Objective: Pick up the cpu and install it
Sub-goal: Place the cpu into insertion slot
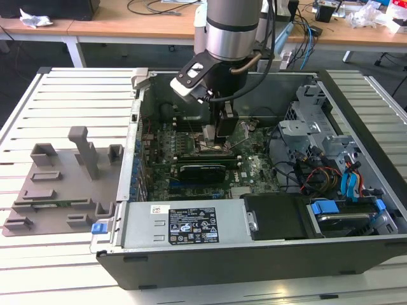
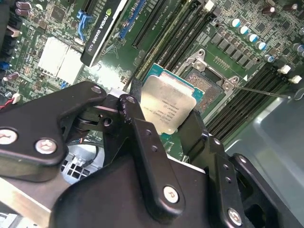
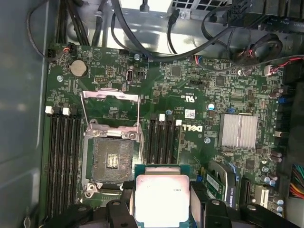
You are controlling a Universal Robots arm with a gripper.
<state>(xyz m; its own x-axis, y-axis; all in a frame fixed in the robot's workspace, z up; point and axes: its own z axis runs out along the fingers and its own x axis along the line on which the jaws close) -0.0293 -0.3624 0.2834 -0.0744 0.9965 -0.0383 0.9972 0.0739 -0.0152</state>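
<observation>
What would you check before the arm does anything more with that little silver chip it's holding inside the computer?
1. Grip on the chip: ok, the gripper clamps two opposite edges.
2. Empty socket: ok, bare contacts show.
3. Open cover frame: ok, swung up off the socket.
4. Seated chip: not ok, it hangs in the gripper, out of the socket.
5. Chip squared to the socket: cannot tell.
6. Stray cables: ok, they lie by the case wall, away from the socket.
</observation>
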